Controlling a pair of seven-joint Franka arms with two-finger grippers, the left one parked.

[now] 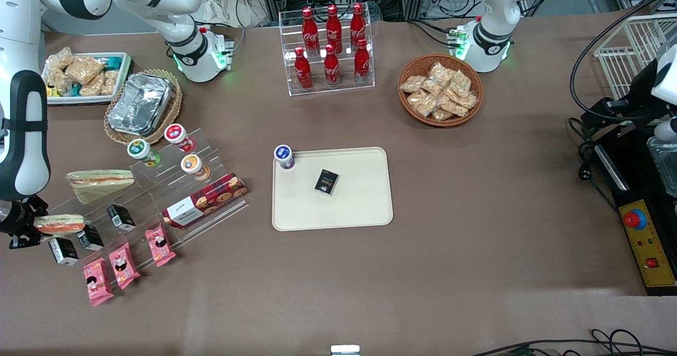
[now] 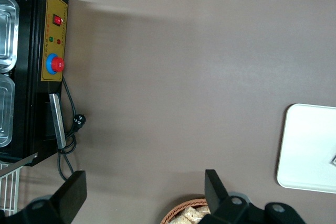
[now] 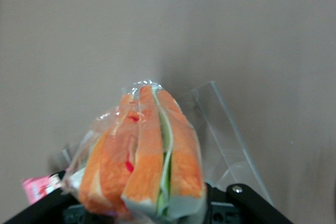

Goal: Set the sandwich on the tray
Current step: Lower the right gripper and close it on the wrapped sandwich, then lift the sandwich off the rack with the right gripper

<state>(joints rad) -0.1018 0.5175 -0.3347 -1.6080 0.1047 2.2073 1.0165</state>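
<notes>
Front view is showing the carry step beginning — the tool (image 1: 25, 228) is still closing on the sandwich (image 1: 59, 224) at the working arm's end of the table, over the clear rack (image 1: 158, 197). Its fingers are closing around the wrapped wedge. Next it is likely needing a lift and a long sideways move to the tray (image 1: 359, 208) — well apart, toward the table's middle.

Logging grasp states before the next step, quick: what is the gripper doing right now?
Gripper: closing on the sandwich, at the working arm's end of the table, by the clear display rack; the tray does not hold it yet.
</notes>
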